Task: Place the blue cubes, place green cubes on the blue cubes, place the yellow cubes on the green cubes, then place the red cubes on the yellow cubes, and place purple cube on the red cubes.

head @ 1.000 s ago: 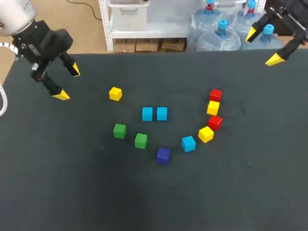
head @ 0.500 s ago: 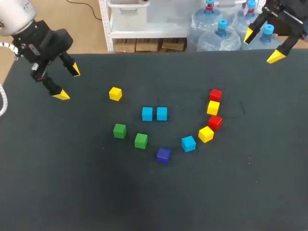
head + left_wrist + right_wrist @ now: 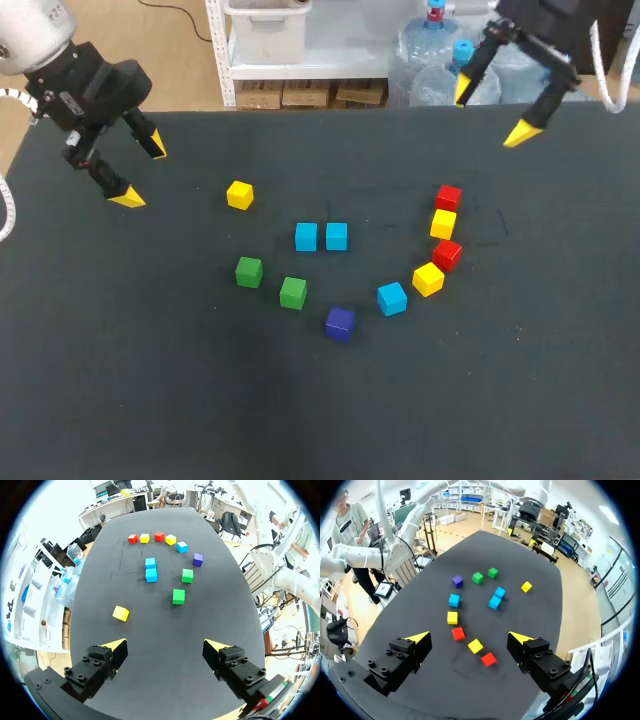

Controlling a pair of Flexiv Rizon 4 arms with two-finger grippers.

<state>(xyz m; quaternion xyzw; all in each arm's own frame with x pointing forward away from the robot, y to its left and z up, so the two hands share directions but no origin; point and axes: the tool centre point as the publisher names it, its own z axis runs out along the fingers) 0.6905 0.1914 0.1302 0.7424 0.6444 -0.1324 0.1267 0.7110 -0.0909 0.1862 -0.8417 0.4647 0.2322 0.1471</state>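
The left gripper (image 3: 166, 644) is hanging above the table (image 3: 140, 380) with its 2 fingers spread wide apart, gripping nothing. Nearest ahead of those fingers, a lone yellow cube (image 3: 120, 613) is lying by itself. Beyond it the near green cube (image 3: 178, 596) and the far green cube (image 3: 187, 575) are sitting apart from each other. Beside the far green cube, the first blue cube (image 3: 151, 575) and the second blue cube (image 3: 150, 562) are sitting right against each other. Farther out, the purple cube (image 3: 198, 559) is lying alone.

The right gripper (image 3: 469, 637) is hovering near the table's far edge, its 2 fingers also standing well apart and empty. Roughly below the gap between them the end red cube (image 3: 488, 659) is lying, starting a curved row that is running away from the fingers. The row is continuing with the second yellow cube (image 3: 475, 645), the inner red cube (image 3: 458, 633), the third yellow cube (image 3: 452, 617) and the third blue cube (image 3: 454, 600). Each cube is sitting just beside the next. All 11 cubes are resting singly on the table, none stacked.
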